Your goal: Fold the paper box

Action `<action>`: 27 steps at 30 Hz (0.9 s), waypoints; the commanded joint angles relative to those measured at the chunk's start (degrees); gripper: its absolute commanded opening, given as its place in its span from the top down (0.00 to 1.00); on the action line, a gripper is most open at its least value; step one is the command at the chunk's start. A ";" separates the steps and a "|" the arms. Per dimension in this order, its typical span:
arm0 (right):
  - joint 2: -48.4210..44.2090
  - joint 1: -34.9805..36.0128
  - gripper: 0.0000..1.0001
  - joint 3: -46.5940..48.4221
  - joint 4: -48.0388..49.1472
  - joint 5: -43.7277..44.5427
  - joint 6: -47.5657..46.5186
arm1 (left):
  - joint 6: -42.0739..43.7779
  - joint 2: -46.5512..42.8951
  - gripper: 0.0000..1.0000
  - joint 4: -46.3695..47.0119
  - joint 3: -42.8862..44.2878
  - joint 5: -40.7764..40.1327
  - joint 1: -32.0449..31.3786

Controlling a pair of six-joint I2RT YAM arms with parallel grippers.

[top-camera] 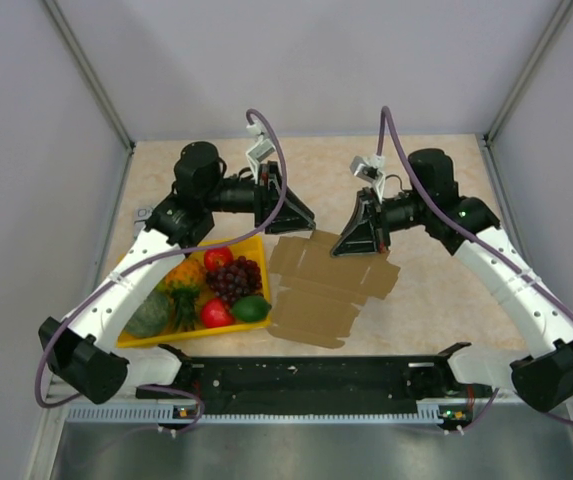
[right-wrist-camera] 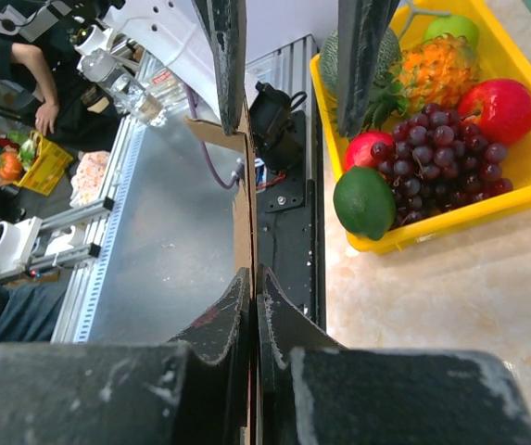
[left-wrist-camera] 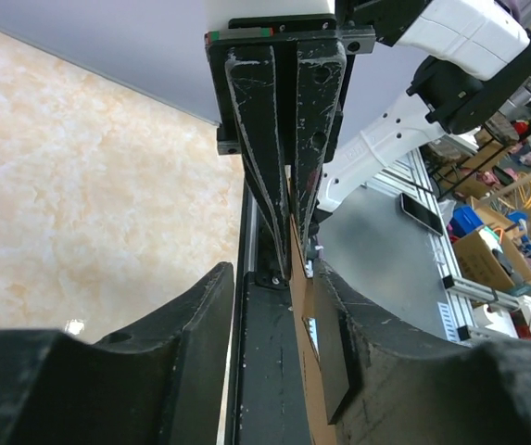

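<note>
Beside paper box (top-camera: 328, 295), yellow tray (top-camera: 181, 340), grapes (top-camera: 234, 280)

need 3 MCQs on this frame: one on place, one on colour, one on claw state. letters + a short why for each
1. In the top view, where is the fruit tray relative to the paper box?
A) to its left
B) to its right
C) on top of it

2. What colour is the paper box?
A) white
B) brown
C) blue

3. What is the right claw doing?
A) open above the tray
B) shut with nothing in it
C) shut on the paper box

Answers:
1 A: in the top view the tray lies just off the flat sheet's left edge.
2 B: the sheet is plain brown cardboard in every view.
3 C: the right wrist view shows the claw pinched on the cardboard's edge.
</note>
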 commanded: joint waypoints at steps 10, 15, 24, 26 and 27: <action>-2.28 -0.09 1.00 0.86 4.69 -0.51 0.83 | -10.19 -2.83 0.54 13.07 -6.69 8.09 4.89; -1.84 -0.09 1.00 0.77 5.22 -0.78 1.27 | -11.68 -2.92 0.53 14.93 -6.60 9.59 3.56; -1.84 0.17 1.00 0.51 5.66 -0.69 1.62 | -13.97 -1.16 0.56 16.78 -4.58 9.15 1.02; -1.93 0.26 1.00 0.59 5.75 -0.69 1.80 | -12.65 -0.55 0.57 15.20 -3.53 8.80 0.14; -1.84 0.26 1.00 0.68 5.75 -0.69 1.89 | -12.21 -0.37 0.57 13.97 -3.35 8.45 -0.13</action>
